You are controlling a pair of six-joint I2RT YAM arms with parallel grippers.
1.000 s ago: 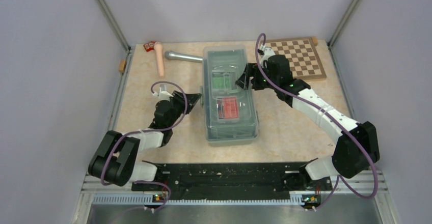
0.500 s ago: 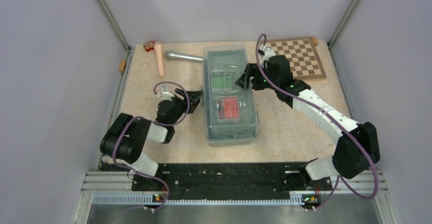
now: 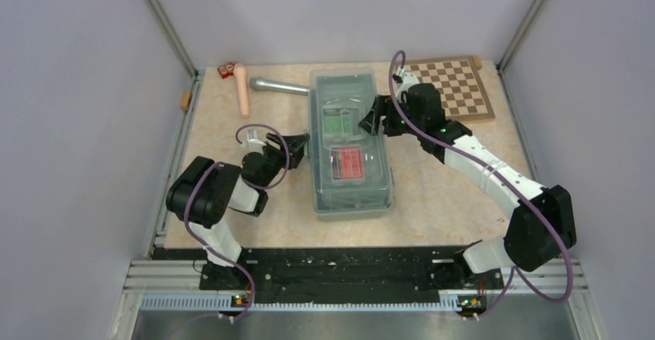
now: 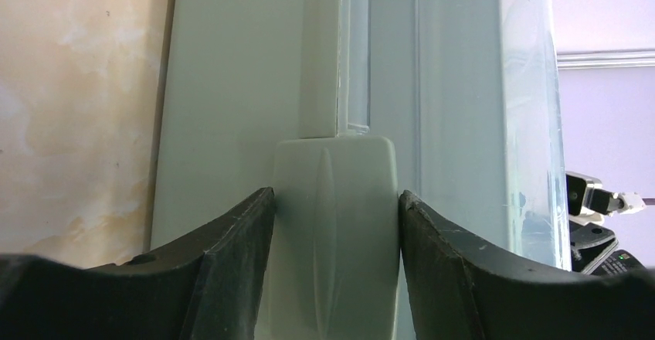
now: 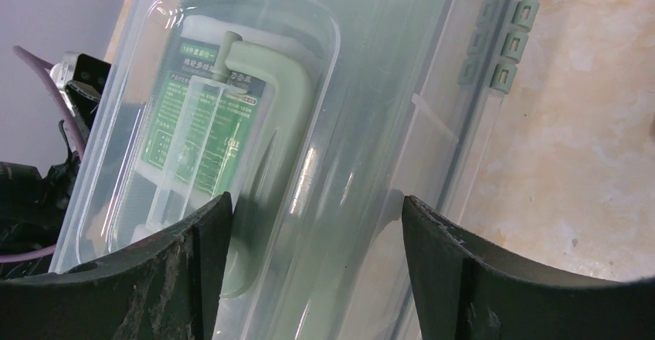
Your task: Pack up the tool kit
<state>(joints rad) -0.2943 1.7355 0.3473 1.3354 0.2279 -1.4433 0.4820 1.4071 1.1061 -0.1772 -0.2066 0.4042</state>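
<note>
Now, with the left gripper [image 4: 334, 194] spread around the left-wall latch [image 4: 336, 255] of the closed toolbox [image 3: 349, 197] and the right gripper [image 5: 317, 198] gripping the right edge of its lid [image 5: 363, 108], press the latch squarely until it seats

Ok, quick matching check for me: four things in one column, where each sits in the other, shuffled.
1 chessboard
2 microphone
3 red box
4 green box

A inside the toolbox, near half
B far right corner of the table
C inside the toolbox, far half
D left of the toolbox, far end

Pairs: 1-B; 2-D; 3-A; 4-C
</note>
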